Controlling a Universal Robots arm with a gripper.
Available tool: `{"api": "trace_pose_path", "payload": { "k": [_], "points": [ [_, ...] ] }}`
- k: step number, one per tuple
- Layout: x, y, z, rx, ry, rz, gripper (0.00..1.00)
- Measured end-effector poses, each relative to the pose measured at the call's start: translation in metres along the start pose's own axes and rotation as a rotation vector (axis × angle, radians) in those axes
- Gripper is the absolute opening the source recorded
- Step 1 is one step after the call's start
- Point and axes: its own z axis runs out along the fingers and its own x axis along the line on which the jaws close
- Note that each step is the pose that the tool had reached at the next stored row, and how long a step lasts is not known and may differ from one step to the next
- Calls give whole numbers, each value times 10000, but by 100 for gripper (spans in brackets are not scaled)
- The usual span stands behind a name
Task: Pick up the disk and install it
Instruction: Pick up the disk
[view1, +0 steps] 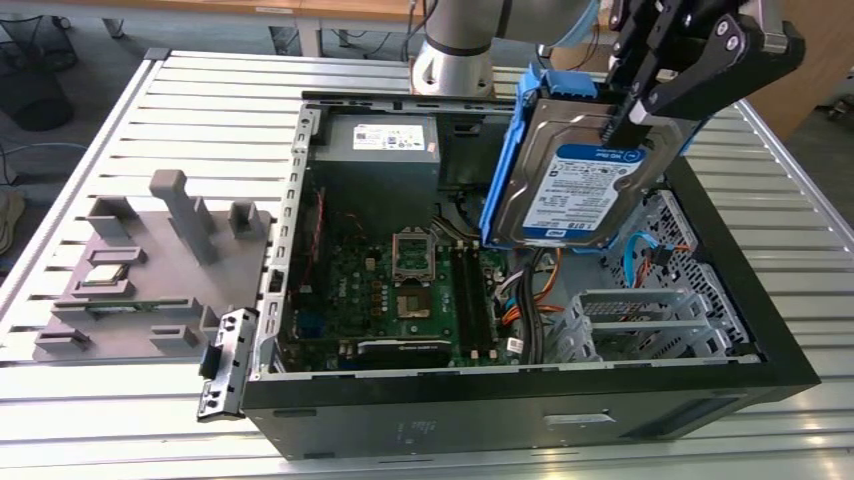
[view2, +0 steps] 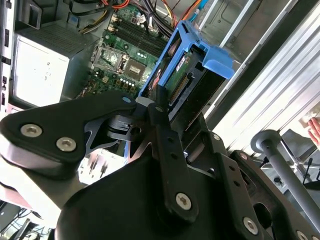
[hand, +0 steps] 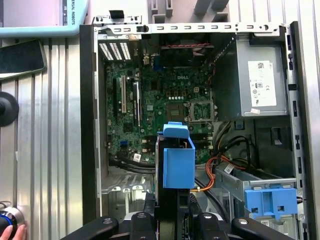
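Slatted metal table (view1: 200, 90) carries an open computer case (view1: 534, 425) that lies on its side, with the motherboard (view1: 400, 280) facing up and the grey power supply (view1: 380, 140) at about 12 o'clock from the motherboard in the exterior view. The disk (view1: 581, 190) is in the air above the case, at about 2 o'clock from the motherboard, standing on its edge with the label turned to the camera; it touches nothing below it. The gripper (view1: 625, 112) holds it from above. Its fingers (view2: 162, 125) are closed on the upper end of the disk, across the thin side, as the second wrist view shows. The blue carrier bracket (hand: 178, 165) frames the disk, and in the first wrist view it hangs directly over the board. The metal drive cage (view1: 641, 320) sits at about 4 o'clock from the motherboard. I judge the disk to be stiff and rather heavy for its size, with smooth metal faces that may slip, and sensitive to knocks. The plastic bracket probably bends a little, so a firm hold on the metal body, away from the connector end, seems the safest.
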Motion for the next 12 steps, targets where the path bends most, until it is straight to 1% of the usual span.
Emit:
{"api": "trace_pose_path", "payload": {
  "k": [4, 12],
  "points": [
    [18, -22, 2, 0, 1, -1, 35],
    [90, -52, 15, 0, 0, -1, 35]
  ]
}}
